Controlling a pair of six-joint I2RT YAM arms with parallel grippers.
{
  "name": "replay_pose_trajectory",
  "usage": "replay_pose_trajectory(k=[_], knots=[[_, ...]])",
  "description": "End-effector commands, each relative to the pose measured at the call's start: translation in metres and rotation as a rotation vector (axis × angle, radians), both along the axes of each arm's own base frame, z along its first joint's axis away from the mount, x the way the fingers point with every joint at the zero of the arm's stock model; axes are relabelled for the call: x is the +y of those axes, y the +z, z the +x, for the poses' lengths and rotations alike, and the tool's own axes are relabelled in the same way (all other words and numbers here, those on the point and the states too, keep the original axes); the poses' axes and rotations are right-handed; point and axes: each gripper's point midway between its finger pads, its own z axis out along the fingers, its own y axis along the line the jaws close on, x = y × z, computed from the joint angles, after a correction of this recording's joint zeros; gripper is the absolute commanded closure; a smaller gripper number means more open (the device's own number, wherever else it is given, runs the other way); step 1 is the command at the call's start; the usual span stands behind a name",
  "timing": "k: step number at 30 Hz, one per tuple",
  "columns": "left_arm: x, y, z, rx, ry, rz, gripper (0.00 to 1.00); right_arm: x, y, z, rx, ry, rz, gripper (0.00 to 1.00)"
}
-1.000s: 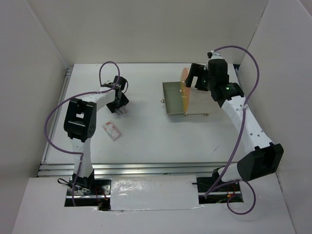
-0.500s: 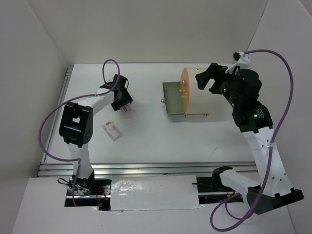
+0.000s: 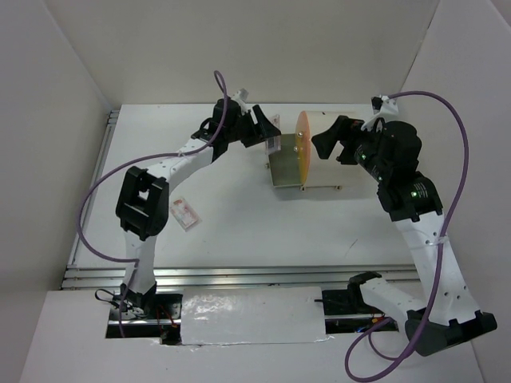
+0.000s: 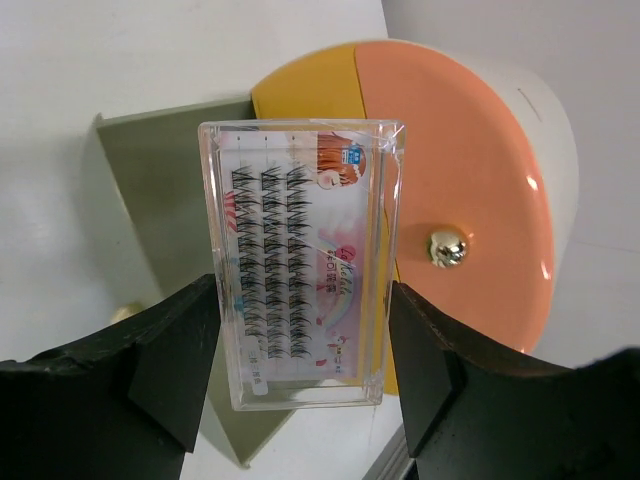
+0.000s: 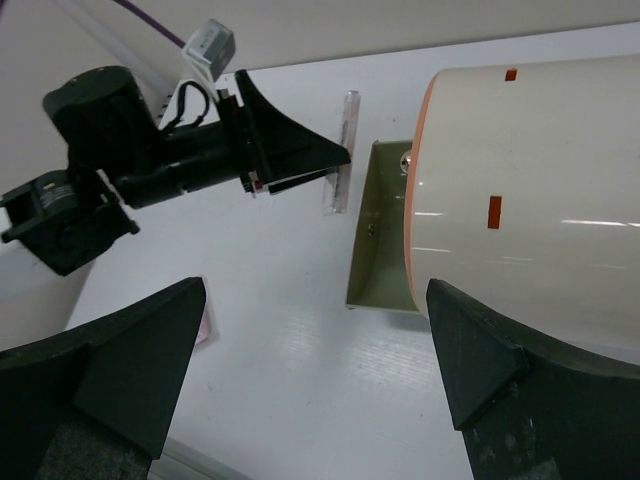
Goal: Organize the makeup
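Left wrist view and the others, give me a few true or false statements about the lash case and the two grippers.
1. The left gripper holds the clear lash case. True.
2. The right gripper grips the cream container. False: it is open and holds nothing.
3. The lash case is inside the container. False: it is held outside, before the orange front.
4. Another packet lies on the table. True.

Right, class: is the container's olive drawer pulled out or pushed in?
Pulled out. The drawer juts well past the orange front, and the top view shows its bare floor from above.
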Motion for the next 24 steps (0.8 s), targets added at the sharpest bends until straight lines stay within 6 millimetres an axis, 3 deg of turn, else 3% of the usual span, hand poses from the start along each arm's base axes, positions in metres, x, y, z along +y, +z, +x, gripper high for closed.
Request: replay_pose_trajectory(k=[1, 5, 7, 8, 10, 12, 16, 18, 19, 21, 22, 23, 24], knots=[[-0.028, 0.002, 0.008, -0.011, -0.095, -0.123, 0.77, 0.001, 0.02, -0.01, -0.062, 0.019, 0.004, 0.0], [-0.039, -0.013, 0.009, 0.022, -0.093, -0.096, 0.65, 0.0, 0.023, -0.013, -0.076, 0.019, 0.006, 0.0], [-0.038, -0.022, 0.006, 0.049, -0.083, -0.076, 0.45, 0.0, 0.023, -0.012, -0.077, 0.02, 0.007, 0.0], [-0.038, -0.021, 0.005, 0.053, -0.083, -0.079, 0.29, 0.001, 0.021, -0.012, -0.073, 0.024, 0.006, 0.0], [-0.036, -0.011, -0.002, 0.025, -0.093, -0.101, 0.04, 0.002, 0.02, -0.01, -0.068, 0.023, 0.006, 0.0], [-0.035, 0.008, -0.006, -0.021, -0.105, -0.119, 0.01, 0.003, 0.019, -0.009, -0.063, 0.026, 0.006, 0.0], [-0.021, 0.068, -0.017, -0.145, -0.092, -0.117, 0.01, 0.004, 0.02, -0.008, -0.067, 0.031, 0.009, 0.0], [-0.007, 0.077, -0.012, -0.156, -0.012, -0.076, 0.01, 0.004, 0.02, -0.007, -0.066, 0.031, 0.007, 0.0], [0.005, 0.072, -0.015, -0.097, 0.034, -0.02, 0.01, 0.003, 0.018, -0.006, -0.063, 0.028, 0.006, 0.0], [0.046, 0.064, 0.0, -0.036, 0.249, 0.093, 0.01, 0.004, 0.017, -0.006, -0.06, 0.028, 0.005, 0.0], [0.071, 0.036, -0.011, 0.077, 0.321, 0.208, 0.01, 0.004, 0.017, -0.006, -0.06, 0.031, 0.006, 0.0], [0.108, 0.024, -0.006, 0.096, 0.481, 0.314, 0.01, 0.004, 0.016, -0.006, -0.057, 0.034, 0.006, 0.0], [0.138, 0.01, -0.015, 0.16, 0.584, 0.365, 0.01, 0.005, 0.014, -0.007, -0.055, 0.037, 0.006, 0.0]])
